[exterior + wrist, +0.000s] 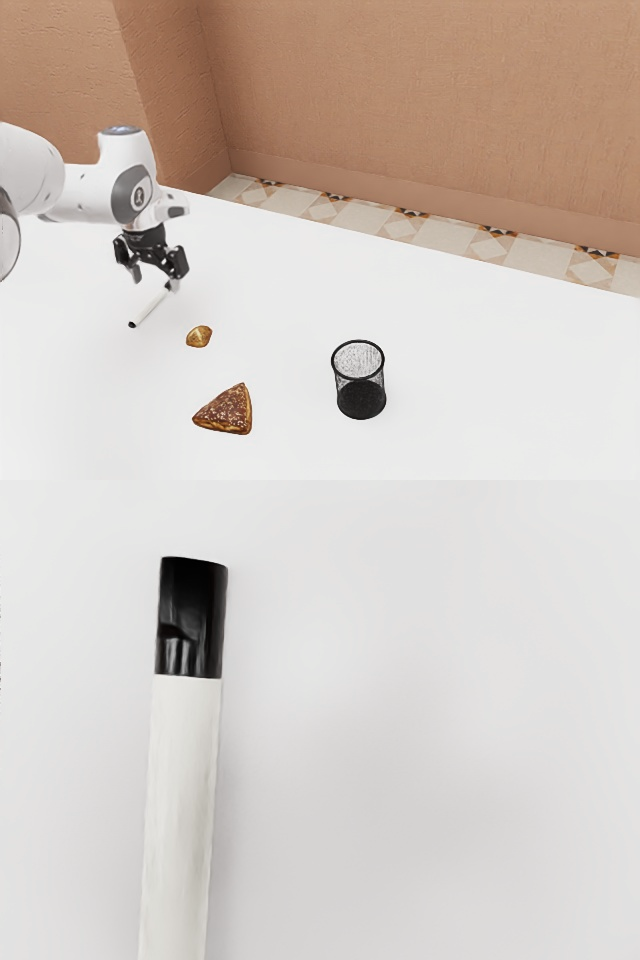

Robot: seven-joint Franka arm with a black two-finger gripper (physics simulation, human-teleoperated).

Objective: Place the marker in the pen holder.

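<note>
My gripper (156,281) is over the table in the exterior view, its two fingers spread apart. The white marker (150,305) lies slantwise just below it, one black end toward the exterior view's lower left and the other close by the right-hand finger. In the wrist view the marker (181,800) shows its black cap and white barrel, with nothing gripping it there. The pen holder (360,398), a black mesh cup, stands upright with its mouth up, well off toward the exterior view's right.
A small golden-brown lump (199,336) lies between the marker and the pen holder. Nearer the exterior view's lower edge is a brown triangular pastry (226,410). Both rest on the white table (480,350), and a wall (420,100) rises beyond its far edge.
</note>
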